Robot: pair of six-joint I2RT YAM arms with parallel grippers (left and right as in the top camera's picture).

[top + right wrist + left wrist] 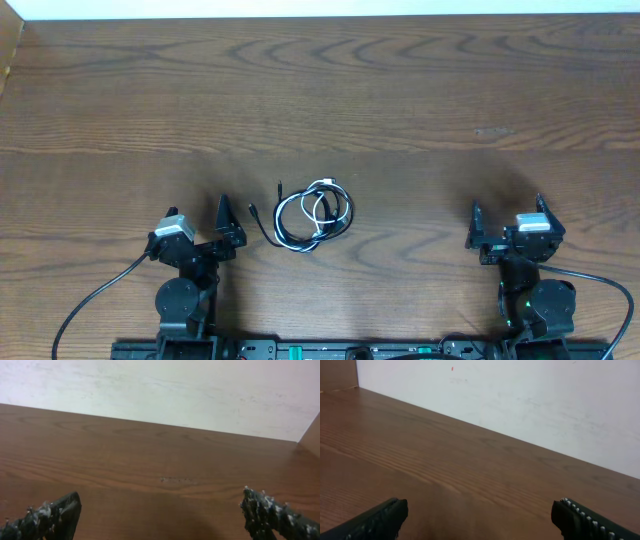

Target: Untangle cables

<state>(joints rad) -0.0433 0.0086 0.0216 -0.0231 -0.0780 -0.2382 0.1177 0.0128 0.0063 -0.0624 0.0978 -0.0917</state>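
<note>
Tangled cables (318, 212), crossings too small.

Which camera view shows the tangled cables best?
The overhead view: the white and black cables lie coiled together on the wooden table. Both wrist views show none of them, only tabletop and wall.

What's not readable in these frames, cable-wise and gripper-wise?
- Overhead: the cables are too small to count the black cords, see which crosses over which, or identify plugs.
- Left wrist and right wrist views: the cables are out of frame; only the table and wall show.
- Left gripper and right gripper: fingers are cut off by the bottom edge, though both stand wide open.
</note>
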